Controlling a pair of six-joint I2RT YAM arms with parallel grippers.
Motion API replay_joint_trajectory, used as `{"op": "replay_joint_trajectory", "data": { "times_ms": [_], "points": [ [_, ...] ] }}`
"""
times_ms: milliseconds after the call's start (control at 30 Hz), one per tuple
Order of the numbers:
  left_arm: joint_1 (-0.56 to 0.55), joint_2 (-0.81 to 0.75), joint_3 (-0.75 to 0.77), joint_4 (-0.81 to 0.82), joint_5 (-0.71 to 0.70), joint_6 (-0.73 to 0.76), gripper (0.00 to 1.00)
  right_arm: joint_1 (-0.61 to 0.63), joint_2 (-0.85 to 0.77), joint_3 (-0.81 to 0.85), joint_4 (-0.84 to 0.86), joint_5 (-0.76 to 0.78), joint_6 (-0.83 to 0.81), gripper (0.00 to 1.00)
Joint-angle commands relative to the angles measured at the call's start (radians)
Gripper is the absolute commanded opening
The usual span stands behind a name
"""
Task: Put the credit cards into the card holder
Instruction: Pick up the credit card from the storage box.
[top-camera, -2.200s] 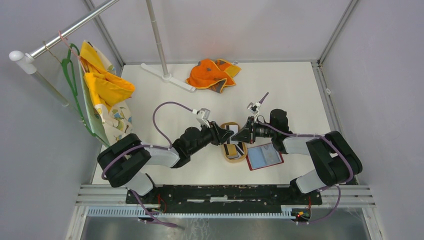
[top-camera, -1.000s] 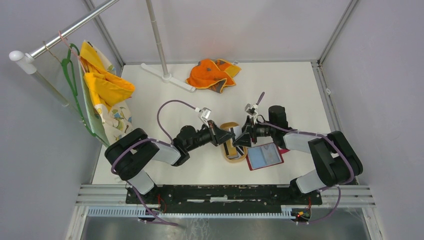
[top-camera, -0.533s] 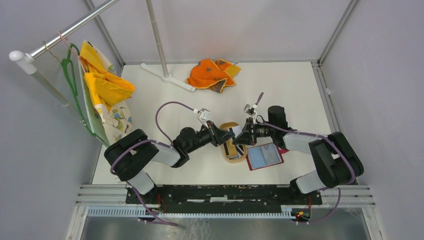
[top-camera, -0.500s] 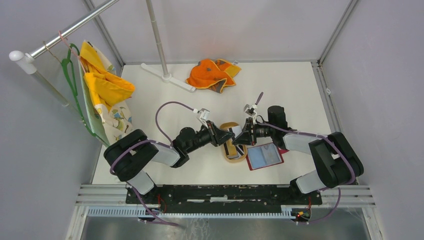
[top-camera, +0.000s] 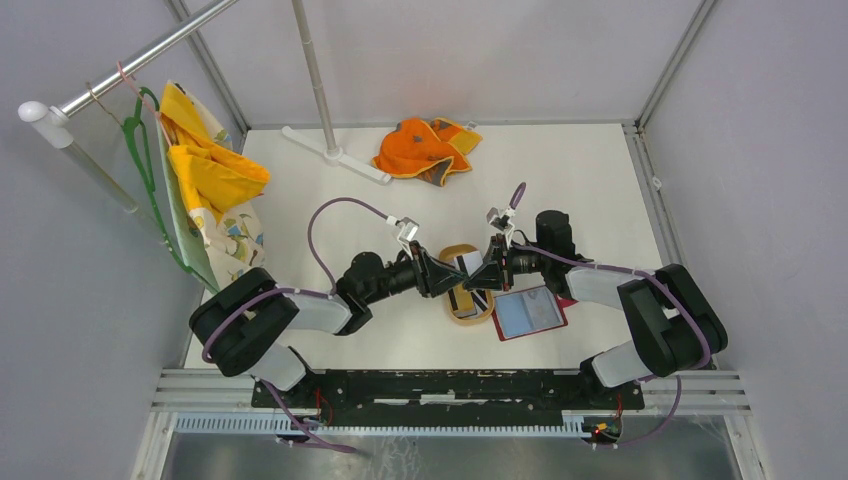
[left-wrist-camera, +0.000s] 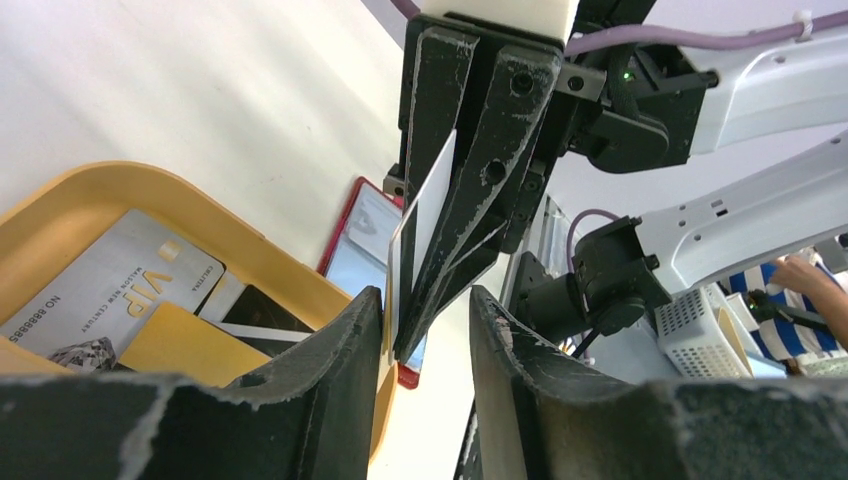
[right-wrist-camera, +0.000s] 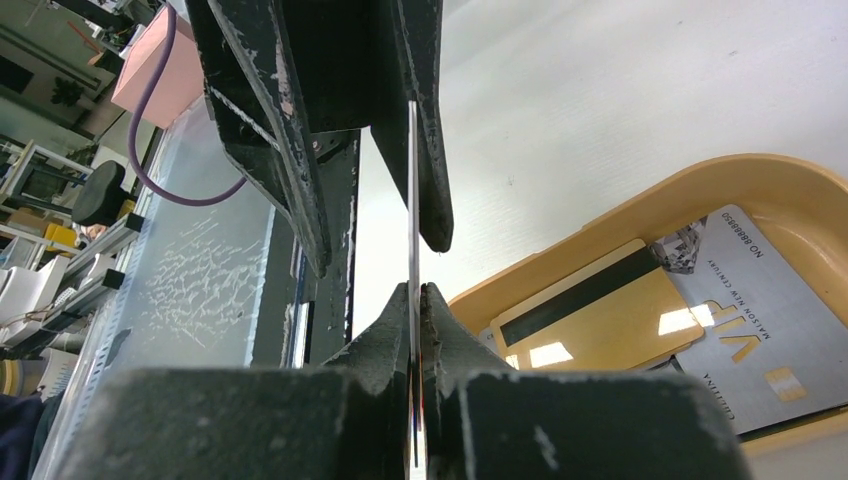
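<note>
The left gripper (left-wrist-camera: 426, 300) has released, its jaws now parted either side of the white credit card (left-wrist-camera: 420, 220). The right gripper (right-wrist-camera: 415, 300) has clamped onto that card above the tray (top-camera: 462, 319), which holds a silver card (left-wrist-camera: 110, 290) and a gold card (right-wrist-camera: 590, 310). The card holder (top-camera: 528, 312) lies open just right of the tray.

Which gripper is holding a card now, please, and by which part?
The right gripper pinches a white card by one end; the left gripper stands open around the other end.
</note>
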Motion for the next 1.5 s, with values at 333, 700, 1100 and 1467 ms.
{"op": "replay_joint_trajectory", "data": {
  "times_ms": [333, 700, 1100, 1467],
  "points": [
    [0.023, -0.021, -0.015, -0.019, 0.078, 0.080, 0.23, -0.004, -0.015, 0.017, 0.064, -0.008, 0.004, 0.05],
    [0.042, 0.022, -0.006, 0.036, 0.148, 0.063, 0.02, -0.004, -0.006, 0.019, 0.062, -0.013, 0.004, 0.08],
    [0.073, 0.036, -0.029, 0.038, 0.170, 0.078, 0.02, -0.004, 0.024, 0.056, -0.074, 0.010, -0.105, 0.20],
    [0.100, 0.120, -0.045, 0.104, 0.190, 0.067, 0.02, -0.023, 0.085, 0.092, -0.197, 0.027, -0.216, 0.20]
  ]
}}
